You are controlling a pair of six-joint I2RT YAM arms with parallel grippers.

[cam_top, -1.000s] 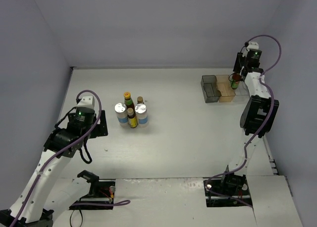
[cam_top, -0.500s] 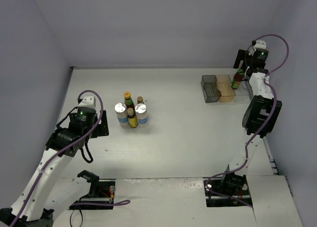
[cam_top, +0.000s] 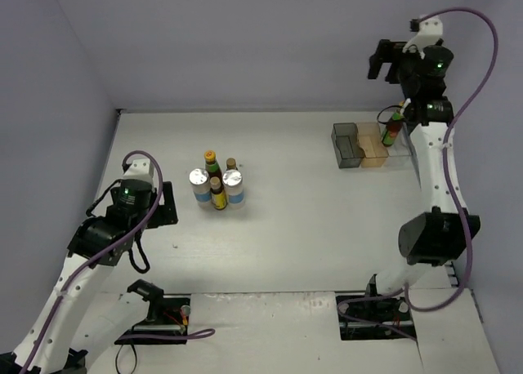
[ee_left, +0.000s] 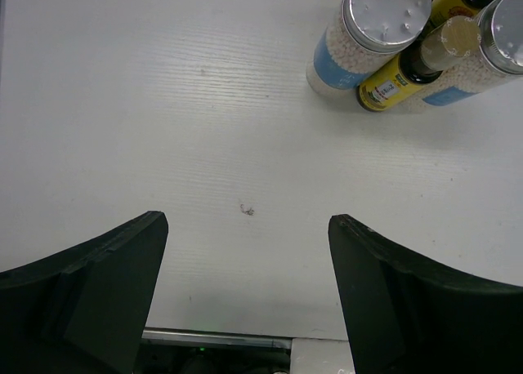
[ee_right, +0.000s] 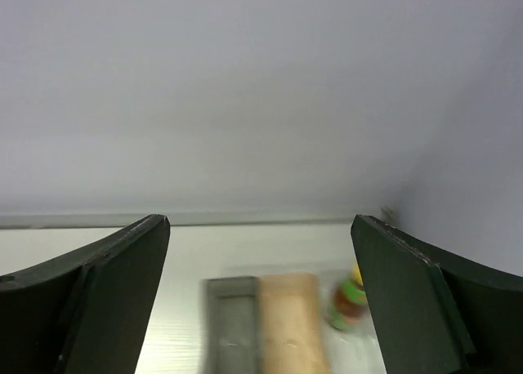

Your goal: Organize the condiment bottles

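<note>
Several condiment bottles huddle mid-table: a dark yellow-capped bottle (cam_top: pixel 211 163), a small brown one (cam_top: pixel 231 166), two white silver-lidded jars (cam_top: pixel 199 186) (cam_top: pixel 234 186) and a yellow-labelled bottle (cam_top: pixel 217 194). My left gripper (cam_top: pixel 163 204) (ee_left: pixel 247 220) hangs open over bare table to their left, and its wrist view shows a jar (ee_left: pixel 368 35) and the yellow-labelled bottle (ee_left: pixel 409 68) ahead. Another yellow-capped bottle (cam_top: pixel 392 129) (ee_right: pixel 351 304) with a red and green label leans in the tray's clear right compartment. My right gripper (cam_top: pixel 382 60) (ee_right: pixel 260 220) is open and empty, high above the tray.
The tray (cam_top: pixel 346 145) (ee_right: pixel 233 325) sits at the back right near the wall, with a grey compartment, a tan one (cam_top: pixel 372 145) and a clear one. Grey walls close in the table at the back and both sides.
My right gripper opened, left the yellow-capped bottle in the tray's right compartment and rose well above it. The left arm shifted only slightly.
</note>
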